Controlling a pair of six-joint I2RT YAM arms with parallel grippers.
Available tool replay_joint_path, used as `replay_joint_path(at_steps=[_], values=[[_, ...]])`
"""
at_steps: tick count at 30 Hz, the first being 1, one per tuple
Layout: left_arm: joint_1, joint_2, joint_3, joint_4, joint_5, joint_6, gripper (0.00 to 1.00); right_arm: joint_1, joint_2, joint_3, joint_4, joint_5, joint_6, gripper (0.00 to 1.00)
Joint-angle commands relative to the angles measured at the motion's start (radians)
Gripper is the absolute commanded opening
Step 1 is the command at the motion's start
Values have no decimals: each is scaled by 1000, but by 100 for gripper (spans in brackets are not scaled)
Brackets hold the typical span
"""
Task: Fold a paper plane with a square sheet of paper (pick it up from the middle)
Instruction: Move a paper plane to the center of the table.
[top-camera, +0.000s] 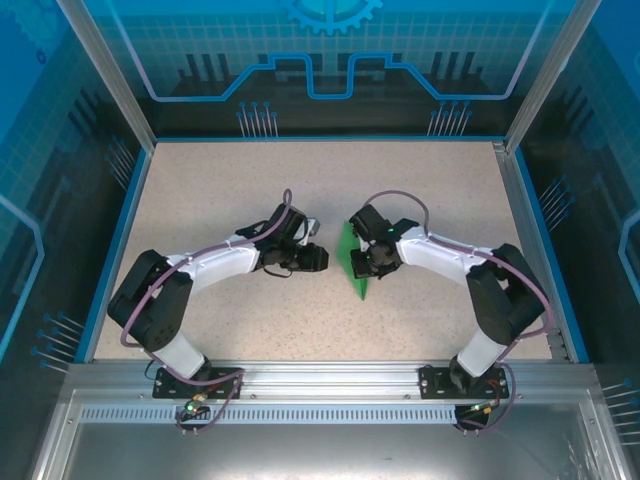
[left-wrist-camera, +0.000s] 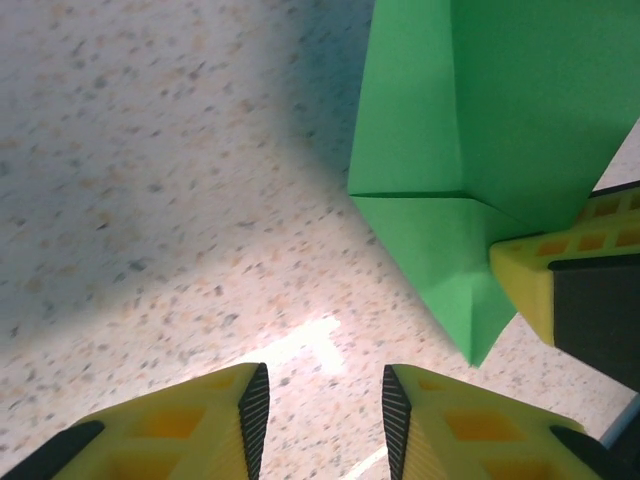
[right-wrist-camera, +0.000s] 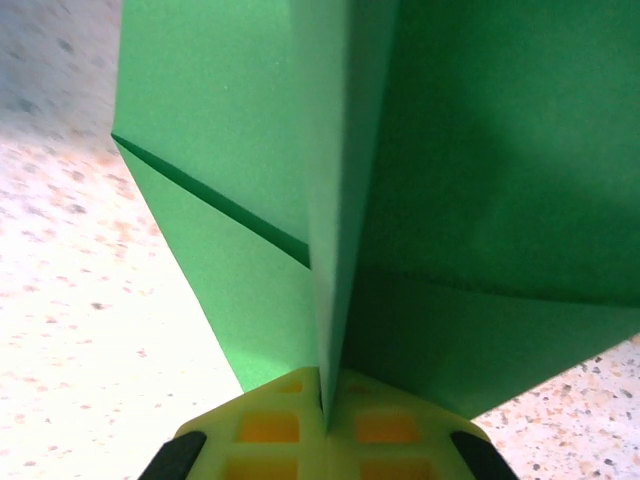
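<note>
The square sheet of paper (top-camera: 352, 262) is folded into a narrow green wedge with visible creases, the shape of the paper plane, its point towards the near edge. My right gripper (top-camera: 366, 262) is shut on its central fold. In the right wrist view the fold runs straight into the closed jaws of the right gripper (right-wrist-camera: 325, 392), with the green flaps (right-wrist-camera: 470, 200) spreading to both sides. My left gripper (top-camera: 318, 258) is just left of the paper, apart from it. Its jaws (left-wrist-camera: 325, 390) stand open over bare table, with the paper (left-wrist-camera: 460, 150) up and to the right.
A speckled beige table (top-camera: 200, 190) lies all around the paper. Blue-edged dark walls (top-camera: 120, 215) enclose it on the left, right and back. A metal rail (top-camera: 320, 375) with both arm bases runs along the near edge.
</note>
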Motion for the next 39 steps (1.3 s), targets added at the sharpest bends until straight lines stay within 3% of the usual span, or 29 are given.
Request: replay_joint_path(at_steps=[1,13,25,39], values=[[16,-30,-26,-40,-12,25,39,44,67,53,-118,84,-59,2],[29,-23,-45,-41,-5,36,39,159,224,200,-203,293,-70,2],[41,-44,-70,-62,4,46,40,240,326,324,-263,336,-9,18],[63,-117,-122,-115,-33,51,40,306,435,413,-334,437,28,13]])
